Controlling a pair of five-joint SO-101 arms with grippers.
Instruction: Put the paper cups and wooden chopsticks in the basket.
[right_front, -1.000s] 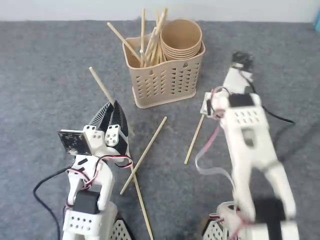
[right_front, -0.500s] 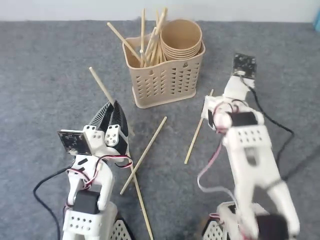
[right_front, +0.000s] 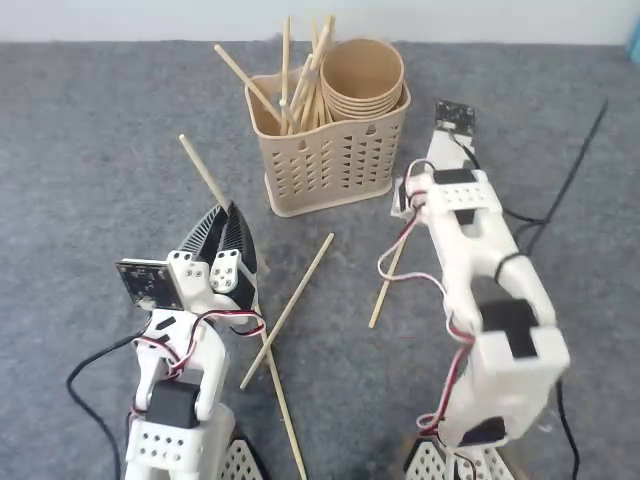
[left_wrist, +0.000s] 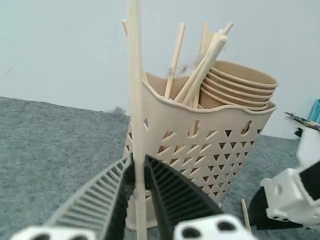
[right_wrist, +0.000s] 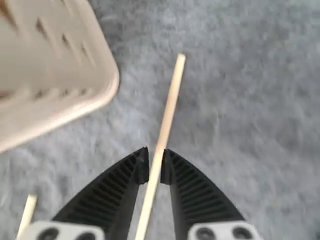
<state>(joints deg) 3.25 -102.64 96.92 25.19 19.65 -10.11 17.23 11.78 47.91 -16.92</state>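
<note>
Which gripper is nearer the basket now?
Right. The right gripper is close beside the basket's corner; the left gripper is farther off, in front of it.

Fig.: Left of the basket (right_front: 330, 165) you have open carpet (right_front: 100, 130); its right side is blocked by the right arm (right_front: 470, 230). Basket top crowded w/ chopsticks (right_front: 286, 60) & cups (right_front: 375, 100); loose chopsticks (right_front: 290, 306) btwn arms.

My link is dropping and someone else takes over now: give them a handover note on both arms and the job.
Left gripper: fingers shut on the left chopstick, near the basket.
Right gripper: fingers closing on the right chopstick, which lies on the carpet beside the basket.
Done: paper cups and several chopsticks stand in the basket.
Left: both these chopsticks, plus two loose chopsticks on the carpet between the arms.
</note>
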